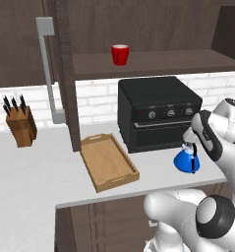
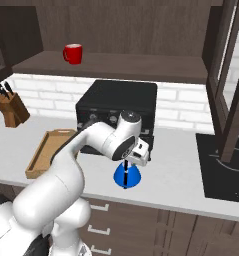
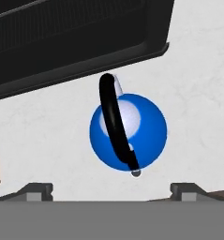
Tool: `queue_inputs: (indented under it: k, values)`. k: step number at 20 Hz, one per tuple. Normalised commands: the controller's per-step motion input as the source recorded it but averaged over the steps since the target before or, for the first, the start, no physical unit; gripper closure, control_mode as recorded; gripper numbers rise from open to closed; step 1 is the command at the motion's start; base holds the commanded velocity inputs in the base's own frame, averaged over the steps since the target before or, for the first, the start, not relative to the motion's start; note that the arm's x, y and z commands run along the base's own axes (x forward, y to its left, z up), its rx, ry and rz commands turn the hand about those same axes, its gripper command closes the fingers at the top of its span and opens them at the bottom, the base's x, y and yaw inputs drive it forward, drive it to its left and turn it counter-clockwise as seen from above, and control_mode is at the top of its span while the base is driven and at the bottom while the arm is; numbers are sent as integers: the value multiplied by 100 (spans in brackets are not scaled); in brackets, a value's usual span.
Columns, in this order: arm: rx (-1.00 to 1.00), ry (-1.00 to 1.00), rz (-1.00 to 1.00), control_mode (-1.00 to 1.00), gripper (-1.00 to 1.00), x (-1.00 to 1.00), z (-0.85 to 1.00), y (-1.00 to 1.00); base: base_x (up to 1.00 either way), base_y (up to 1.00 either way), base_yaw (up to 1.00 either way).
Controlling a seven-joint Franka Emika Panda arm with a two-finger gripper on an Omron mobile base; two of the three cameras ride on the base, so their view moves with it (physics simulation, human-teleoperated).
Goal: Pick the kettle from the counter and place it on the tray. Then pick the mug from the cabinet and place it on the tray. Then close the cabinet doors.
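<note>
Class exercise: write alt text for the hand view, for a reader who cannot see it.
Seen from straight above, a blue kettle with a black arched handle stands on the pale counter, centred between the tips of the open claw at the bottom. A black oven fills the top of the picture.

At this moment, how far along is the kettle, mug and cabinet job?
Nothing looks finished yet. In hand: the open tool hangs above the blue kettle, which stands on the counter in front of the black oven, not gripped. Left: kettle onto the tray, the red mug from the cabinet shelf to the tray, then shutting the cabinet doors.
</note>
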Motion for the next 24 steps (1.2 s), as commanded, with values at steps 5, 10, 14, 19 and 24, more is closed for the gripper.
queue_inputs:
  k: [5, 10, 14, 19, 24]
  values:
    - [4, 1, 0, -100, -100, 18, -31, -3, 0, 0, 0]
    - [2, 1, 0, -100, -100, 17, -26, 0, 0, 0, 0]
    - [1, 2, 0, -100, -100, 17, -23, 0, 0, 0, 0]
    - [0, 3, 0, -100, -100, 11, -19, 0, 0, 0, 0]
    - [0, 2, 0, -100, 100, 4, -8, 0, 0, 0, 0]
